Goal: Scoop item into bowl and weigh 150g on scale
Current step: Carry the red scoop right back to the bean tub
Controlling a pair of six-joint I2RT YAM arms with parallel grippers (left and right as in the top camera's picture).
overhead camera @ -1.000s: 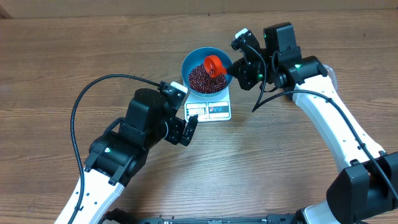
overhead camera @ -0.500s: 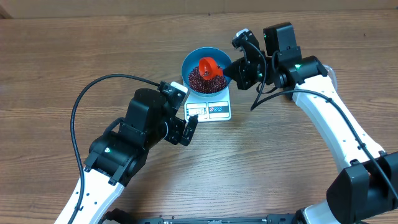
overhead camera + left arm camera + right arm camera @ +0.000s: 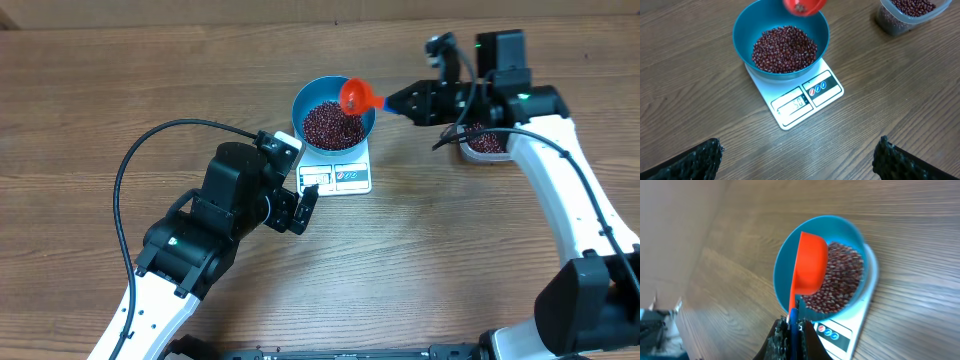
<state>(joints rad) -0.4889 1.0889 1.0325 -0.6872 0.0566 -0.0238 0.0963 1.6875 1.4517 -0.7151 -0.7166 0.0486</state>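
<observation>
1. Beans (image 3: 333,122) going past 150 g is the biggest risk. The heap already covers the bottom of the bowl (image 3: 297,105), which sits on the scale (image 3: 340,178) at 12 o'clock of the table. The display (image 3: 796,104) digits are too blurred to read, so the amt left is unknown. Another full load could overshoot, and picking beans back out is slow.
2. Spill over rim: scoop (image 3: 354,95) hangs tilted over the bowl's 1 o'clock edge, not its middle, and a few beans seem to be in it. Any dropped there may bounce onto the table & go unweighed.
3. Bowl knocked: right gripper (image 3: 400,101) is clamped tight on the scoop handle, at 3 o'clock of the bowl. A low swing w/ the scoop could clip the rim, shift the bowl off centre and upset the reading.
4. Clear tub (image 3: 890,25) at 3 o'clock of the bowl, well apart. It looks light and could slide or tip if the scoop digs in hard.
5. Scale pressed: left gripper (image 3: 799,159) is spread fully, holding nothing, near the scale's 7 o'clock corner. A nudge fwd would falsify the reading.
</observation>
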